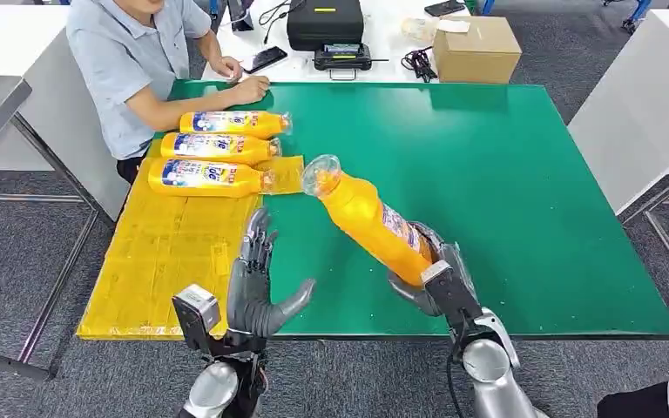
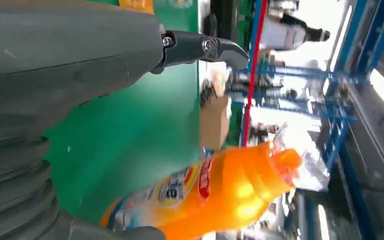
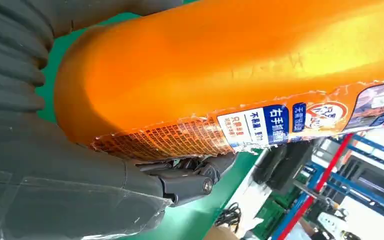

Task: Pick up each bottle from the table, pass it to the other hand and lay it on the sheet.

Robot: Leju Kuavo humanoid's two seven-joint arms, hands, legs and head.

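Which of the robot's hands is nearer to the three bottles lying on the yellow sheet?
The left. The left hand is open at the sheet's edge, just below the three bottles. The right hand holds another bottle farther off, over the green table.

We see a green table [image 1: 505, 174] carrying a yellow sheet [image 1: 161, 252] along its nine o'clock edge. Three orange bottles [image 1: 218, 148] lie side by side at the sheet's twelve o'clock end, caps pointing toward three o'clock. A person's hand [image 1: 248, 87] rests on the tabletop at eleven o'clock. Beyond the twelve o'clock edge we see a white table [image 1: 392, 39] bearing a cardboard box [image 1: 476, 48], a black case [image 1: 324, 22], a phone [image 1: 264, 59] and a coiled cable [image 1: 418, 63].
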